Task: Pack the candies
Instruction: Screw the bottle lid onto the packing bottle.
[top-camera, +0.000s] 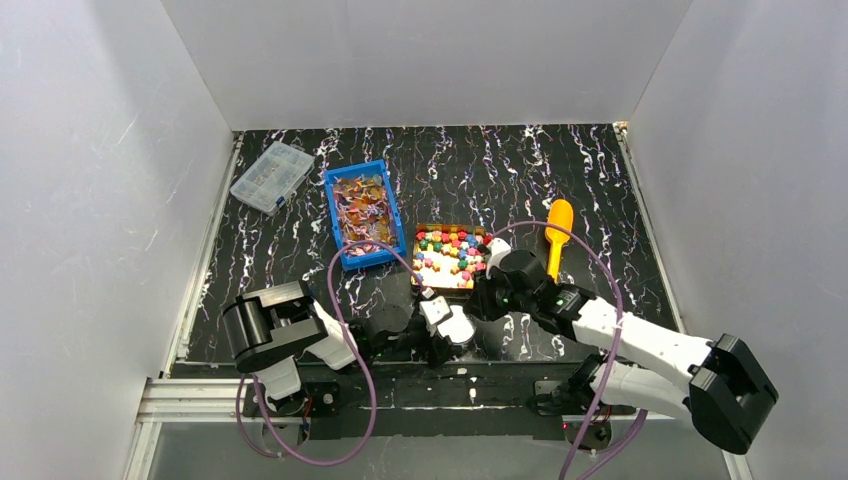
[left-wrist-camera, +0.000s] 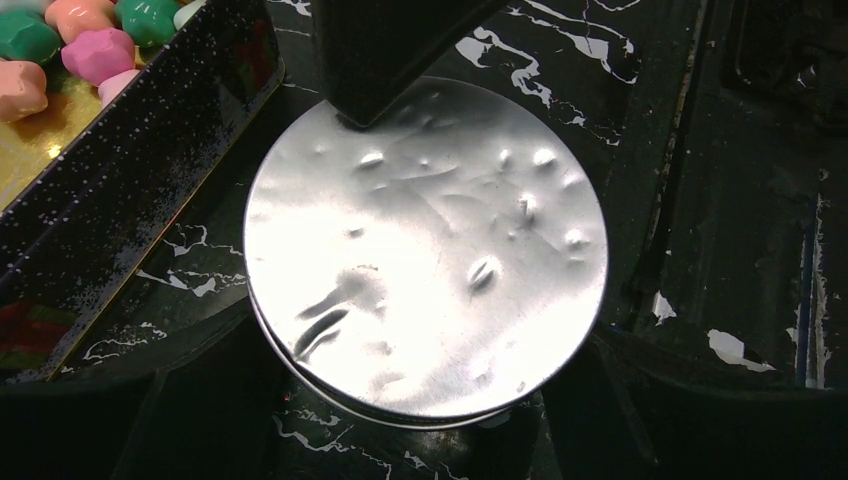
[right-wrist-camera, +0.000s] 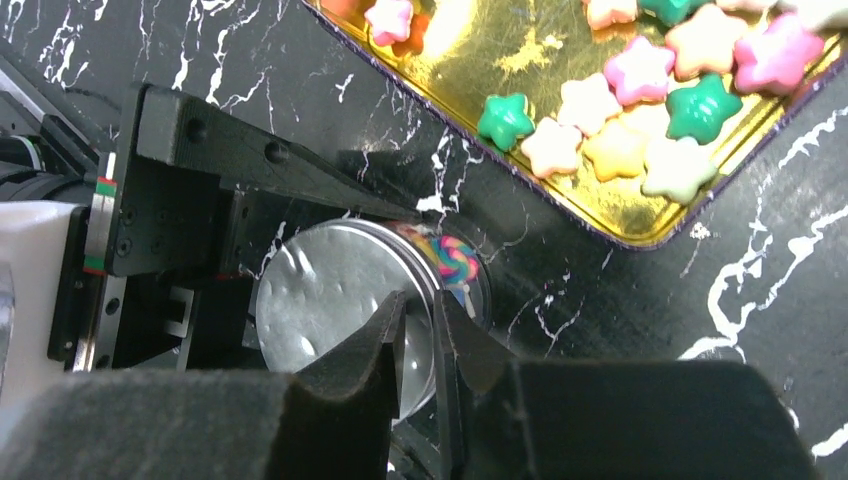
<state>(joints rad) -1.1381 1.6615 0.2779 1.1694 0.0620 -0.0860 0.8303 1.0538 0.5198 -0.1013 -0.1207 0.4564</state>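
Note:
Star-shaped pink, green and yellow candies (top-camera: 452, 252) lie in a gold tray (top-camera: 415, 270), and wrapped orange-purple candies (top-camera: 362, 205) fill a blue bin (top-camera: 333, 215). A round tin (left-wrist-camera: 425, 250) shows a dented silver face; in the right wrist view (right-wrist-camera: 320, 290) its other side carries a lollipop print (right-wrist-camera: 455, 258). My left gripper (left-wrist-camera: 420, 345) spans the tin across its width, just in front of the tray. My right gripper (right-wrist-camera: 430, 310) pinches the tin's rim, and one of its fingers (left-wrist-camera: 380, 60) shows at the tin's top edge. Star candies (right-wrist-camera: 620, 130) lie close by.
An orange scoop (top-camera: 558, 235) lies right of the gold tray. A clear compartment box (top-camera: 271, 176) sits at the far left. The tray's dark wall (left-wrist-camera: 150, 170) stands right beside the tin. White walls enclose the black marbled table (top-camera: 500, 170).

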